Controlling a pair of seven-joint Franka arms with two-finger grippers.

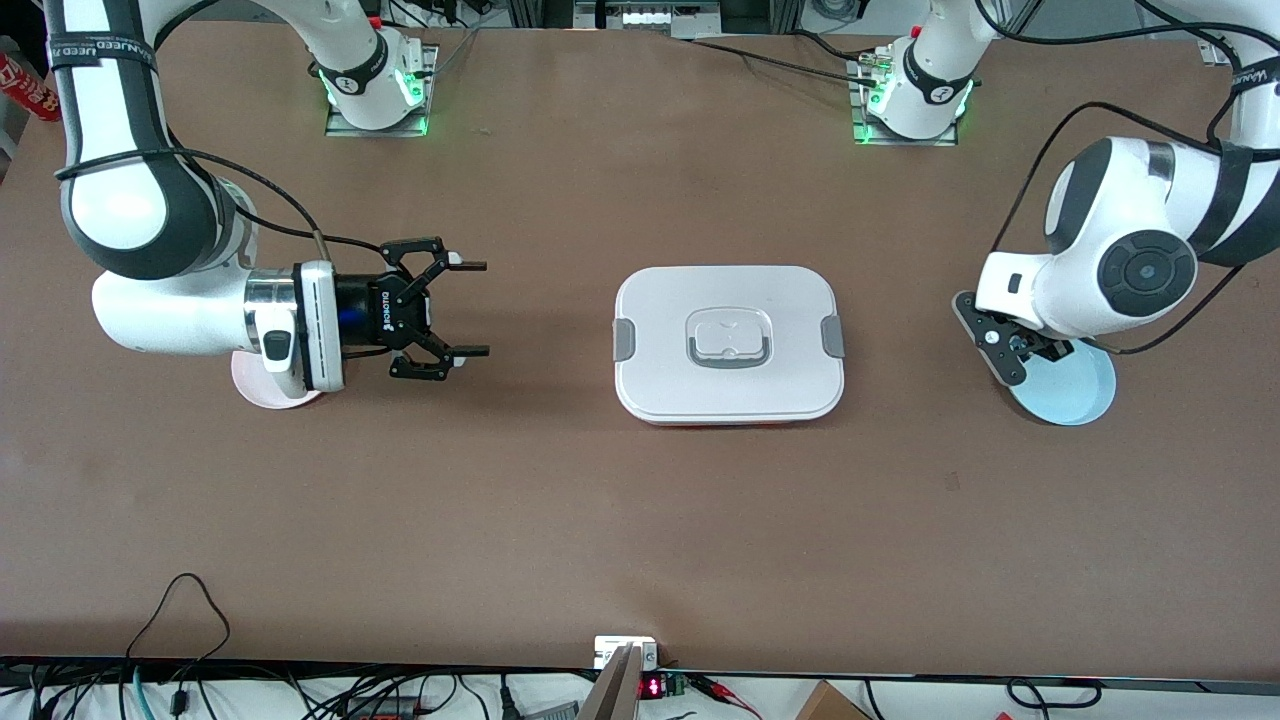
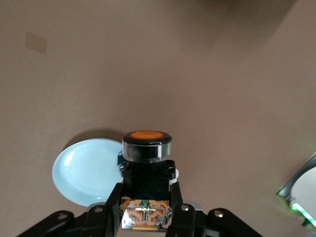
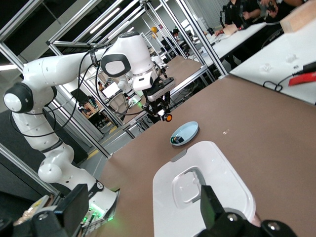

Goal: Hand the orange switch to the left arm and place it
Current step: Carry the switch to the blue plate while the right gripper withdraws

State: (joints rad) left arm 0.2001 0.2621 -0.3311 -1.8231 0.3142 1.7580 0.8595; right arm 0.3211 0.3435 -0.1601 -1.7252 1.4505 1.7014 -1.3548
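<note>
- The box (image 1: 728, 345) sits mid-table, squarely between the two grippers.
- The left gripper (image 2: 146, 210) hangs over the blue plate (image 1: 1075, 392), fingers clamped on the orange switch (image 2: 146, 146), orange face pointing sideways, toward the right arm.
- The right gripper (image 1: 465, 308) waits level beside the pink plate (image 1: 262, 387), jaws wide apart, empty, facing the box.

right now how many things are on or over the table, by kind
round plates: 2, one pale blue, one pink
white lidded box with grey clips: 1
orange-faced push-button switch: 1, held by the left gripper
small dark part: 1, on the blue plate
total: 5
</note>
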